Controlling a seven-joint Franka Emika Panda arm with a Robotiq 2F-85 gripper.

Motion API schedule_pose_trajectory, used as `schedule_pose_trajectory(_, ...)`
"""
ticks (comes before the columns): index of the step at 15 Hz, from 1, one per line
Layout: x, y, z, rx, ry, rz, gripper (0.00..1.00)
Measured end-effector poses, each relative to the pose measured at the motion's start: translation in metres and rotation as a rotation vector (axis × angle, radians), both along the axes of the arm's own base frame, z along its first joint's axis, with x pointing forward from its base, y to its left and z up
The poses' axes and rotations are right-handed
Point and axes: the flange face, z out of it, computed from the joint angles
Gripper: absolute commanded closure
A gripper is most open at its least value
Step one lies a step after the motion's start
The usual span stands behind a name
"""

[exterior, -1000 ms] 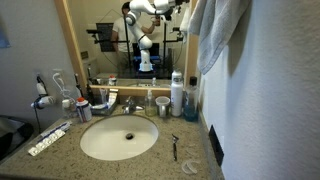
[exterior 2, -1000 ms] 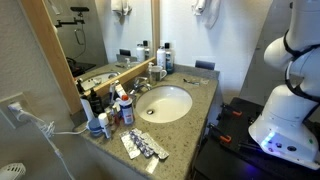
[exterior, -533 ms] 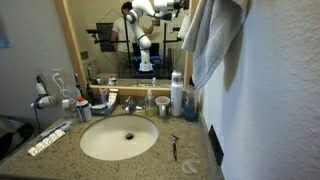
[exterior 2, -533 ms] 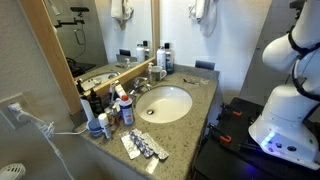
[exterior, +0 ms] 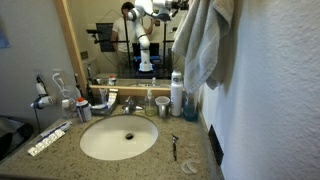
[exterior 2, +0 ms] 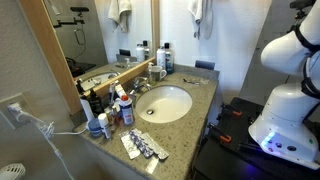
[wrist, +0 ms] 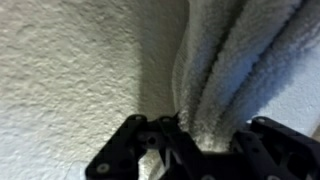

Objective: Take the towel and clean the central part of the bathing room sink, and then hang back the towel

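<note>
Terry cloth, pale grey-white: towel (wrist: 240, 60), nearest item, pinched in your gripper (wrist: 205, 140). In the wrist view the jaws are drawn tight on a thick fold, with the textured white wall (wrist: 70, 70) close behind. Position in both exterior views: high up against that wall, hanging in long folds (exterior: 205, 40) beside the mirror (exterior: 110, 40), well above the counter and touching nothing on it. Below, speckled granite counter (exterior: 150, 170), carrying a razor (exterior: 175, 147) near the front and a cup (exterior: 162, 105) and bottles (exterior: 177, 95) toward the back. Set in it, the bathing room sink (exterior: 118, 138): oval, off-white, metal drain (exterior: 128, 135) at centre, no cloth in it or near it. Status, as a judgement: you have the towel in hand, though whether it is free of its hanger cannot be told. Outstanding: bringing it down, wiping the basin's centre, hanging it back.
</note>
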Motion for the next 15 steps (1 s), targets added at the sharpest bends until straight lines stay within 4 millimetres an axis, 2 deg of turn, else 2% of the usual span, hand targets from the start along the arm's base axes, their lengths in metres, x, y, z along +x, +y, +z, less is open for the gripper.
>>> schedule_pose_trajectory(4, -0.007, 0.012, 0.020, 0.012, -0.082, 0.031, 0.94)
schedule_pose_trajectory(8, -0.027, 0.017, 0.032, 0.015, -0.173, 0.028, 0.94)
schedule_pose_trajectory(11, -0.047, 0.010, 0.033, 0.033, -0.227, -0.027, 0.94)
schedule_pose_trajectory(15, -0.070, -0.007, 0.023, 0.064, -0.255, -0.090, 0.94)
